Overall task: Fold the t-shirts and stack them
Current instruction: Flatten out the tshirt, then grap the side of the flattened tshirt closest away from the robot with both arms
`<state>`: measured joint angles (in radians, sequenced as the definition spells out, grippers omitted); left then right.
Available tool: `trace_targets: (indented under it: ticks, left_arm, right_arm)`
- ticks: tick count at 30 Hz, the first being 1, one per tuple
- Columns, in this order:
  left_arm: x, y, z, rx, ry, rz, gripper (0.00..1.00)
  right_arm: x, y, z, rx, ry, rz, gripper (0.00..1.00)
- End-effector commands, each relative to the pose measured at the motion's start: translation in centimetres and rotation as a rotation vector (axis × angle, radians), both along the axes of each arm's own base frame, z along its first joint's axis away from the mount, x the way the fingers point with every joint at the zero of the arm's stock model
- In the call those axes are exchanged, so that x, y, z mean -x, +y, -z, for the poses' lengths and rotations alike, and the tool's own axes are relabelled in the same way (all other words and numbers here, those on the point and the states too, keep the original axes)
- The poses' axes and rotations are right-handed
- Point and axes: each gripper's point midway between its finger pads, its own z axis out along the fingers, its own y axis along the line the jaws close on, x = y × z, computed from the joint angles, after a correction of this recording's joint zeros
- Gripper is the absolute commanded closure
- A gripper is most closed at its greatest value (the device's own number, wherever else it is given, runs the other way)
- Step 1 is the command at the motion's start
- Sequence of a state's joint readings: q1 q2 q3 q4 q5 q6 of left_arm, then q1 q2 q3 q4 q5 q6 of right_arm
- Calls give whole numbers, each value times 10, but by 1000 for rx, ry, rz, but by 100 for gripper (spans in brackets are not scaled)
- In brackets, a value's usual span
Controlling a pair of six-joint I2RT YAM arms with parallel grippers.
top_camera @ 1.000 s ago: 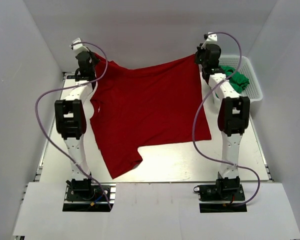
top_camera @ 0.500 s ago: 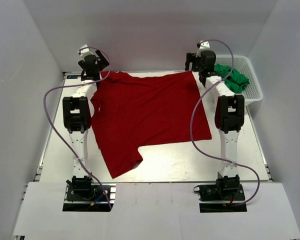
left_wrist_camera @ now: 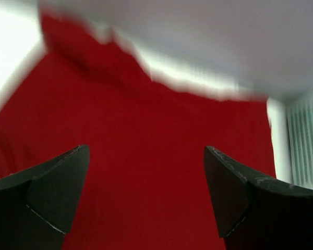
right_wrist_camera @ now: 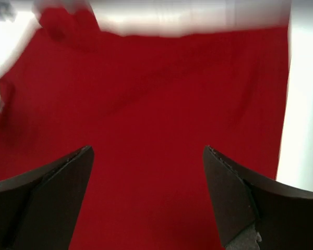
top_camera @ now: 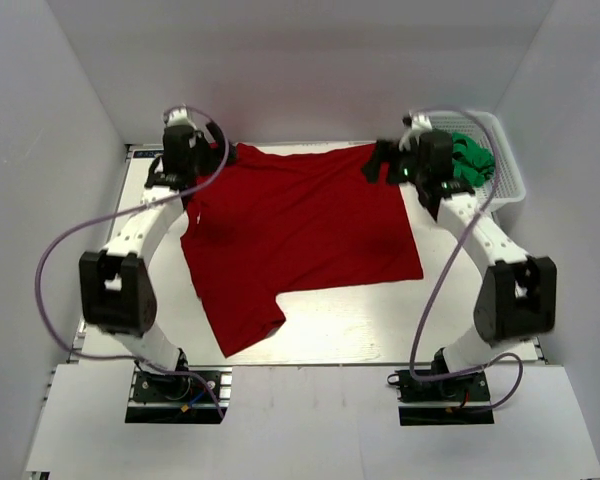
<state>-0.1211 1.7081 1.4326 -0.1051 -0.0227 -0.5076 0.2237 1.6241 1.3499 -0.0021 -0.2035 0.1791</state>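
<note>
1. Deep red soft cloth short-sleeved t-shirt (top_camera: 300, 225) lies spread flat in one layer on the white table (top_camera: 330, 330). Its far edge runs along the table's far edge. One sleeve (top_camera: 245, 325) pokes out twd the near-left.
2. Left gripper (top_camera: 187, 150) hangs over the shirt's far-left corner, near the table's far-left corner. Its fingers (left_wrist_camera: 57, 182) are spread wide w/ nothing btw them. Wrist view shows only red cloth under the gap.
3. Right gripper (top_camera: 383, 165) hangs over the shirt's far-right corner. Fingers spread wide too, holding nothing. Its wrist view shows red cloth below and a strip of bare table at the right.
4. Bright green cloth t-shirts (top_camera: 472, 160) sit bunched in the white plastic lattice basket (top_camera: 510, 188) at the table's far-right corner, just beside the right arm. Neither gripper touches them.
5. Step, my read: the red shirt is laid out but has no fold in it yet, so the 1st fold is up next. Task looks early, w/ nothing folded and no stack.
6. Next move prob. calls for both grippers going down to the cloth. They should pinch one layer only, at matching pts on one edge, then lift just clear and carry it over in sync so the crease runs straight. The sleeve likely needs tucking in first.
7. Can't tell from these views which end is the collar, so the fold direction is open.
8. Cloth looks limp. An uneven pinch could bunch it or drag the whole shirt off its spot.
</note>
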Motion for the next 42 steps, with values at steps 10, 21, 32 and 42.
trace_targets:
  ticks: [10, 21, 32, 42]
  left_arm:
    - [316, -30, 113, 141, 817, 181, 0]
    - [445, -33, 183, 246, 1217, 165, 13]
    - [429, -27, 220, 91, 1259, 68, 28]
    - [418, -34, 247, 31, 1254, -1, 38]
  right_arm:
    - [173, -67, 124, -99, 558, 382, 10]
    - [181, -101, 126, -54, 540, 542, 10]
    - [182, -102, 142, -85, 584, 552, 10]
    - [178, -109, 140, -71, 582, 563, 10]
